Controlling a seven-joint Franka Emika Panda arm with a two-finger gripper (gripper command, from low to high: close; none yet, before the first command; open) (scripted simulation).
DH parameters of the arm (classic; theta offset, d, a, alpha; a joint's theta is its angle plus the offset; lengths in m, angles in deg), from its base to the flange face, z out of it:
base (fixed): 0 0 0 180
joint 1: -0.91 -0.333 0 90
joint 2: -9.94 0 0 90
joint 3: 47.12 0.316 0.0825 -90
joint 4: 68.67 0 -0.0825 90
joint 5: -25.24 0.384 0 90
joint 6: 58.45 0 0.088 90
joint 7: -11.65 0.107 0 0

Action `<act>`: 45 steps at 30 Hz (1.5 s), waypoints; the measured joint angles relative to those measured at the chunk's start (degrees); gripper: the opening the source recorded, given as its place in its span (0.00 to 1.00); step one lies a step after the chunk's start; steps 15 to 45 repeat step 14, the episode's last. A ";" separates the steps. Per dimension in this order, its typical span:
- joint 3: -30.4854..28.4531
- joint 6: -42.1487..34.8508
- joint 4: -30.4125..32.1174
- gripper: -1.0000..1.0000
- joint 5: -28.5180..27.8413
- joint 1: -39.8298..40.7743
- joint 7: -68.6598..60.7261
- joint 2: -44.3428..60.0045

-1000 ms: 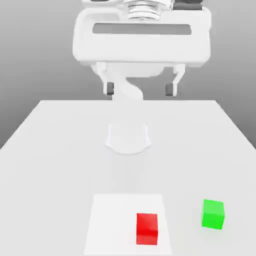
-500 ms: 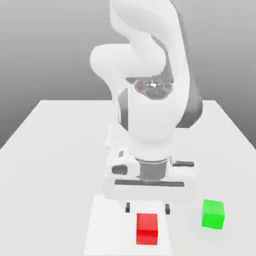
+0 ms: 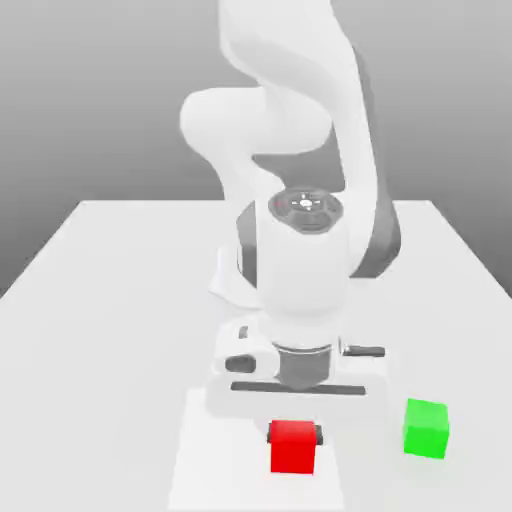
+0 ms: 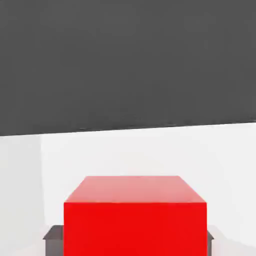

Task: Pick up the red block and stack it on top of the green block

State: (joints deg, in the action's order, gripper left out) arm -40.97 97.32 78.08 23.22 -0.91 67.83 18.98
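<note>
Since the earlier frame the gripper has dropped and its fingers hold the red block slightly off the tabletop, dark tips flanking it in the hand view, the green block apart toward the exterior view's right

Even, diffuse light is falling from above, rendering the white table bright and nearly shadowless. The backdrop is grading from dark grey to paler grey. The red block is showing a lighter top face; edges are rendering crisp, without glare, blur or distortion.
</note>
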 joint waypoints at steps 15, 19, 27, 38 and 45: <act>5.92 3.57 0.18 1.00 -5.58 -14.57 11.96 3.74; 5.92 3.57 0.18 1.00 -5.58 -14.57 11.96 3.74; 5.92 3.57 0.18 1.00 -5.58 -14.57 11.96 3.74; 5.92 3.57 0.18 1.00 -5.58 -14.57 11.96 3.74; 5.92 3.57 0.18 1.00 -5.58 -14.57 11.96 3.74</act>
